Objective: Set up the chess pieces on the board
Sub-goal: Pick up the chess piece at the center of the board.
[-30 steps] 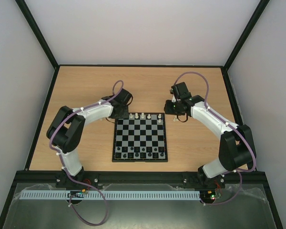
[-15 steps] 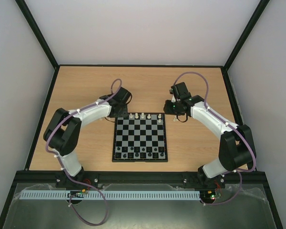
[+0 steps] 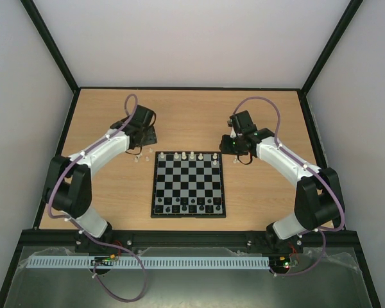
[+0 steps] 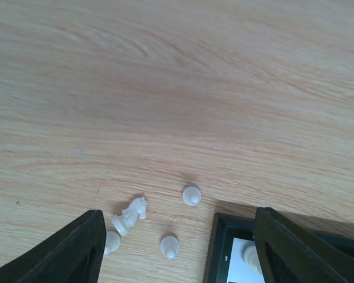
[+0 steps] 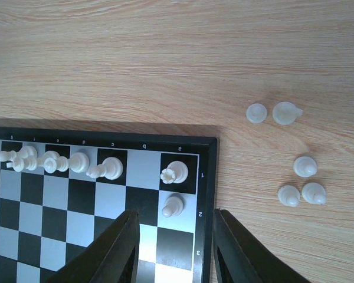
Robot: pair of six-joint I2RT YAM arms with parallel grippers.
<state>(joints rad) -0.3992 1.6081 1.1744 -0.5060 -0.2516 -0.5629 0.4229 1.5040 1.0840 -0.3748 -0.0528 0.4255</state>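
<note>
Pale wood-grain tabletop (image 3: 102, 192) carrying the board (image 3: 188, 186), checkered black and light grey within a black border. Whitish chess pieces (image 3: 191, 156) stand along the board's far rank. One pawn (image 5: 172, 205) sits on the second rank, next to the corner piece (image 5: 176, 173) at the far-right corner. Black pieces (image 3: 186, 204) occupy the board's near side. Further whitish pieces lie off the board on the tabletop. Four are just beside its far-left corner, among them a knight (image 4: 130, 215) lying on its side. Five more are just beside its far-right corner, all of them (image 5: 305, 166) upright. Left end effector (image 4: 180, 215) hovers off the board's far-left corner, above the loose four, its fingers (image 4: 65, 253) spread wide with nothing between them. Right end effector (image 5: 176, 215) hangs over the board's far-right corner, its two dark fingers parted to either side of the pawn without touching it and gripping nothing.
</note>
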